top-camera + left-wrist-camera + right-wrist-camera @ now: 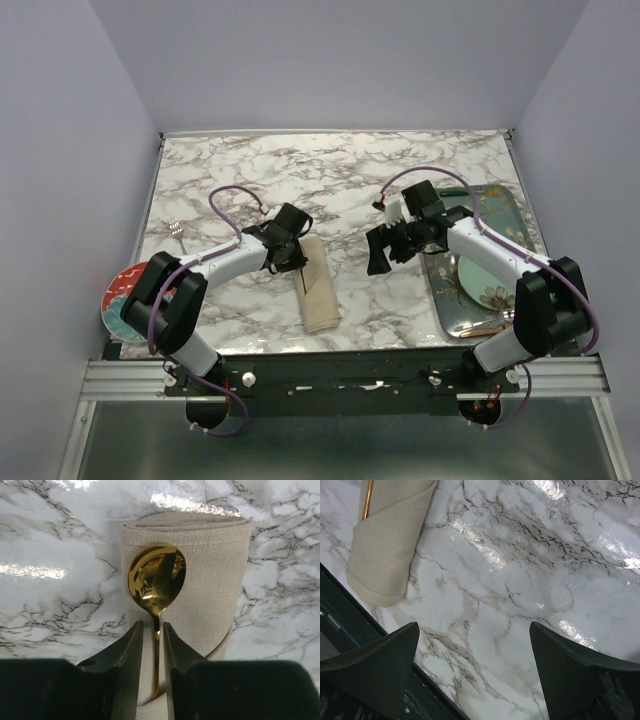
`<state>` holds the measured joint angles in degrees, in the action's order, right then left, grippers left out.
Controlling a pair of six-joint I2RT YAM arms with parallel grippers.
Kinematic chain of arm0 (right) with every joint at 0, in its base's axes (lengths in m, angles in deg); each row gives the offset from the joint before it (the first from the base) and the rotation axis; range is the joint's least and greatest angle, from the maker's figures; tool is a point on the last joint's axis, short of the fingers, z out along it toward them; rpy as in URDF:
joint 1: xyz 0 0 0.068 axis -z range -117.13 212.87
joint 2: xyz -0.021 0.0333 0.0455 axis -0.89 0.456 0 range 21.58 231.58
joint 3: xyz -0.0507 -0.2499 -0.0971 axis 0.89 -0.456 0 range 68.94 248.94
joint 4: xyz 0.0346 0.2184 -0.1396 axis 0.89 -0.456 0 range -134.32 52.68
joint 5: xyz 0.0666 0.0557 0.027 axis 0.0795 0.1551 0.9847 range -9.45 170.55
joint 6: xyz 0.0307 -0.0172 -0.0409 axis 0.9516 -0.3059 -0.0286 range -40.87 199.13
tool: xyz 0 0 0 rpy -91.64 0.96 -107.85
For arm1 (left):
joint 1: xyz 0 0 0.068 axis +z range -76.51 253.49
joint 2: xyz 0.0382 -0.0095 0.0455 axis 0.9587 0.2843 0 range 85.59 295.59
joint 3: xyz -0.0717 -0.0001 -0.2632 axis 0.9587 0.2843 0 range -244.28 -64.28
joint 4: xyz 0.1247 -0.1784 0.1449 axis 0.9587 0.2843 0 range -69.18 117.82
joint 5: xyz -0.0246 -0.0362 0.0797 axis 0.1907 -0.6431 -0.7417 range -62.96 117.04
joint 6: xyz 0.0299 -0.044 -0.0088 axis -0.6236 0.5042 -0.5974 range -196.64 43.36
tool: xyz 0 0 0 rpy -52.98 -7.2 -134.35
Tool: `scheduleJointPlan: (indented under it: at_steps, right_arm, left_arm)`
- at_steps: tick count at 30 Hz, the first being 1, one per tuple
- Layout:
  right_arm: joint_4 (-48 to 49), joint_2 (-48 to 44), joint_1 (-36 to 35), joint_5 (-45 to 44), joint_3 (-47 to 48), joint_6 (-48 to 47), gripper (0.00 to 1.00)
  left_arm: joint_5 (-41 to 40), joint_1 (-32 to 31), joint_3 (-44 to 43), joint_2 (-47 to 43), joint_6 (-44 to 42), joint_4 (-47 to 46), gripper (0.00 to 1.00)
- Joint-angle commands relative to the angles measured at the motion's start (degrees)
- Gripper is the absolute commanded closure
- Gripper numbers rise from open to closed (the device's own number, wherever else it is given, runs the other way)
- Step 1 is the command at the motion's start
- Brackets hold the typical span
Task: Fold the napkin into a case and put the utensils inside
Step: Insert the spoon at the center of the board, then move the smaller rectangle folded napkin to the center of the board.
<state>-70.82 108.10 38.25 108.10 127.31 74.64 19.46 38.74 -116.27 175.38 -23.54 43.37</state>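
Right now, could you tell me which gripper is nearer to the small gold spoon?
Left. The left gripper straddles the handle of the small gold spoon on the folded beige cloth napkin; the right gripper hovers over marble tabletop to the napkin's right.

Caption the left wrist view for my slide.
Shiny gold spoon lying on the folded beige cloth napkin, handle between the left claw's parted fingers.
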Motion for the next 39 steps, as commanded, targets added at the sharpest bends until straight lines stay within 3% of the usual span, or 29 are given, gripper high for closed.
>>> scheduleJointPlan:
  at_steps: [1, 8, 14, 19, 32, 39]
  right_arm:
    - [0.89, 1.37, 0.36, 1.71, 0.78, -0.17, 0.00]
    - [1.33, 5.58, 0.36, 6.28, 4.29, 1.68, 0.01]
    - [2.91, 10.50, 0.36, 10.50, 6.49, 4.23, 0.03]
    - [2.82, 12.35, 0.36, 10.95, 8.42, 5.81, 0.03]
    - [0.71, 12.53, 0.45, 8.05, 10.18, 2.74, 0.03]
    - [-0.16, 12.62, 0.36, 7.52, 11.85, 1.77, 0.02]
  left_arm:
    - [-0.07, 0.11, -4.69, -1.47, -6.42, 4.34, 0.65]
    - [5.19, 8.19, -3.22, -7.35, -20.04, 6.55, 0.46]
    - [22.66, 13.47, -0.93, -5.52, -27.96, 2.09, 0.45]
    - [31.64, 13.56, 1.01, -1.83, -25.16, -3.99, 0.46]
    - [34.55, 12.86, -6.01, 11.70, -18.83, -14.28, 0.44]
    - [33.33, 13.99, -11.02, 9.88, -21.28, -8.67, 0.43]
